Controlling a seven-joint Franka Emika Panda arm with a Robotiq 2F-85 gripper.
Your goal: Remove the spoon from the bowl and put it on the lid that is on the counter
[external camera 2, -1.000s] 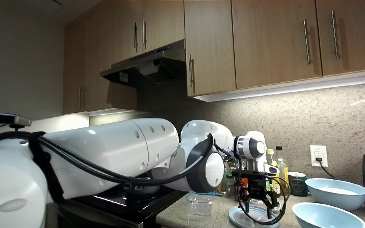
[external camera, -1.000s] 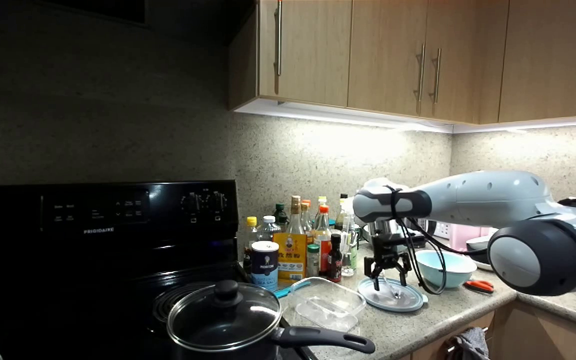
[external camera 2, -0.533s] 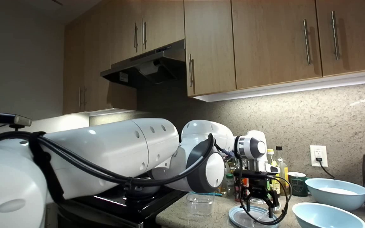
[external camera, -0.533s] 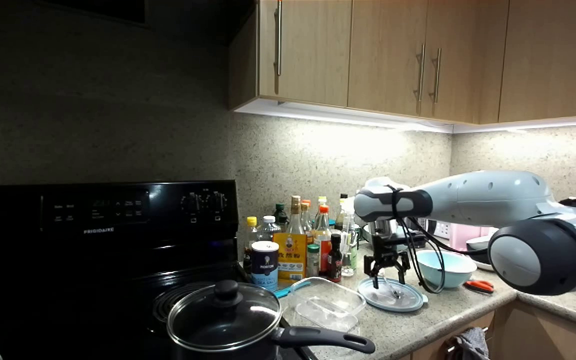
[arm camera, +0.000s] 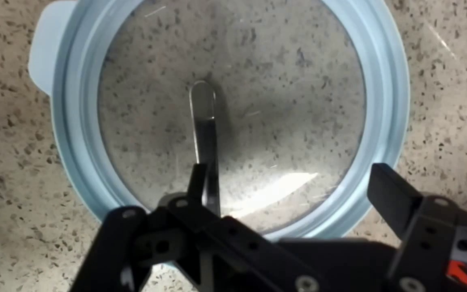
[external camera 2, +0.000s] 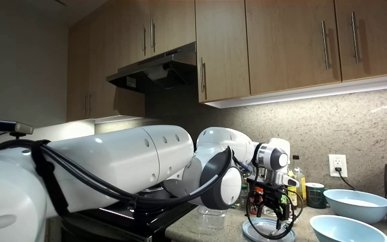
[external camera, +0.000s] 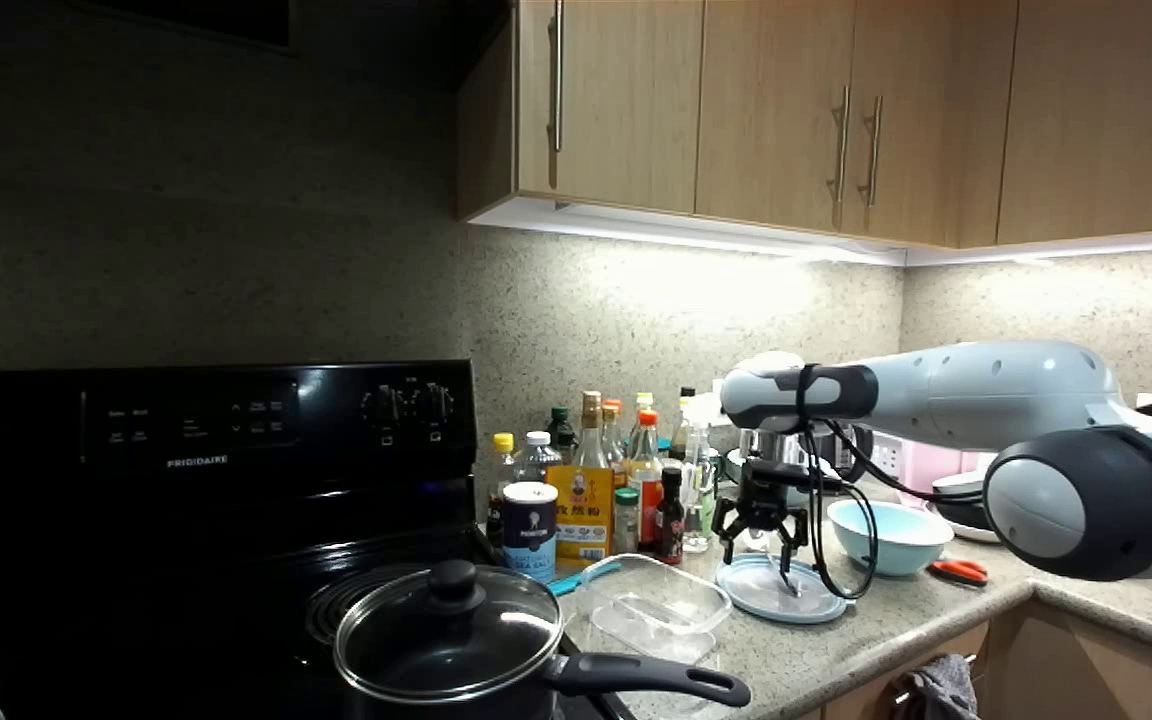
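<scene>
Well, my gripper (arm camera: 292, 176) hangs over the lid (arm camera: 387, 81), its fingers (arm camera: 393, 194) wide apart. The spoon (arm camera: 206, 140) lies on the lid's see-through middle, left of centre in the wrist view, its top end well inside the rim. The finger on that side hides some of the spoon's lower part; whether the two touch, I cannot tell. My other finger overlaps the rim, with counter (arm camera: 452, 121) showing beyond it. The lid's tab (arm camera: 49, 46) sticks out at the upper left there.

In an exterior view, a strip of counter runs from the lid to the front edge (external camera: 921, 650). A clear box (external camera 2: 210, 220) stands apart from the lid, and a pan handle (external camera: 656, 676) crosses over the counter in front of the box. Opposite the box, the front bowl (external camera 2: 348, 227) sits near the lid with a gap between; the back bowl (external camera 2: 354, 213) is just behind it. Bottles (external camera: 646, 470) crowd together behind the box. My cable (external camera 2: 274, 238) loops low, crossing in front of the lid in an exterior view.
</scene>
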